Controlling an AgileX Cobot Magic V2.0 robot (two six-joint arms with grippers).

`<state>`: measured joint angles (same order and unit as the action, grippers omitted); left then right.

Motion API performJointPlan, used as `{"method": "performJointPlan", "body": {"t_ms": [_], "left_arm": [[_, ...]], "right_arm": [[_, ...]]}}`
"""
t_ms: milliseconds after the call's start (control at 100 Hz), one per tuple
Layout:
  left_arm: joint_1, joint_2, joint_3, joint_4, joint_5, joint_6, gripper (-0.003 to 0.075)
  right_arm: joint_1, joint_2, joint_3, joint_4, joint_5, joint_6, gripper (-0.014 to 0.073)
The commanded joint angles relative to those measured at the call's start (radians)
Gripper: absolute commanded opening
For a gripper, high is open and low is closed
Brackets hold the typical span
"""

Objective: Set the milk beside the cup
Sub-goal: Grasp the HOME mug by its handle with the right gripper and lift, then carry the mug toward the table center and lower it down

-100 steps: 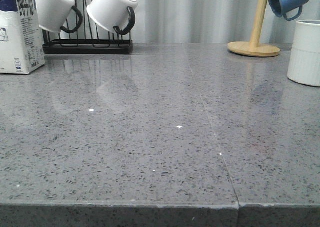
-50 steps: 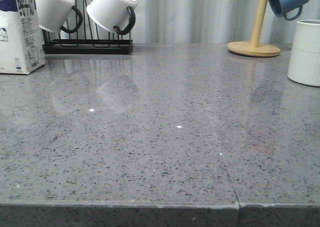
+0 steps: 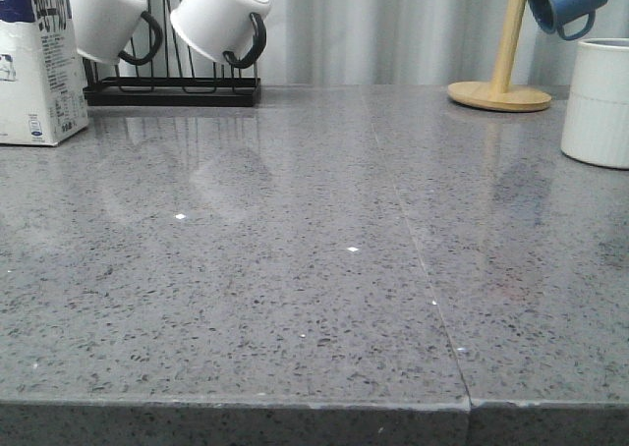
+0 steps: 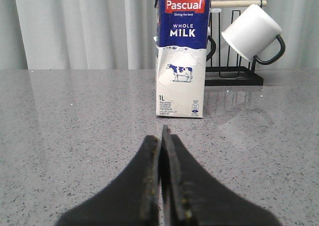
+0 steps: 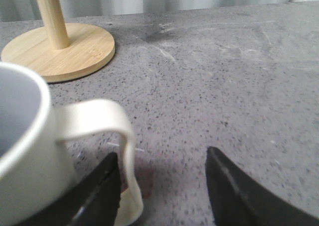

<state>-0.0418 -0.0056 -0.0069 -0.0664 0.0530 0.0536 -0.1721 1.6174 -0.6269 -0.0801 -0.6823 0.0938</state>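
Cup [image 3: 597,102] nudged left, one milk [image 3: 35,58], three hanging mugs [image 3: 221,16]

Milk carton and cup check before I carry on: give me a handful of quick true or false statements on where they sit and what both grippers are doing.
1. The milk carton stands upright on the counter. True.
2. The left gripper is clamped on the carton. False: it is shut on nothing, short of the carton.
3. The right gripper is open, with the cup handle by one finger. True.
4. Milk and cup stand side by side. False: in the front view the carton is far left, the cup far right.
5. The blue mug sits on the counter. False: it hangs on the wooden stand.
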Motion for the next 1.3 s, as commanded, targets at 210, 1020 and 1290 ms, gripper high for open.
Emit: {"method": "performJointPlan", "body": {"t_ms": [210, 1020, 1290], "left_arm": [[0.002, -0.028, 0.06, -0.002, -0.075, -0.001, -0.002], [0.002, -0.028, 0.06, -0.002, -0.075, -0.001, -0.002], [0.002, -0.028, 0.06, -0.002, -0.075, -0.001, -0.002]], "right_arm": [[-0.007, 0.044, -0.105, -0.074, -0.083, -0.008, 0.0035], [0.439, -0.044, -0.218, -0.102, 0.001, 0.068, -0.0057], [0.555, 0.103, -0.317, -0.101, 0.034, 0.01, -0.0057]]}}
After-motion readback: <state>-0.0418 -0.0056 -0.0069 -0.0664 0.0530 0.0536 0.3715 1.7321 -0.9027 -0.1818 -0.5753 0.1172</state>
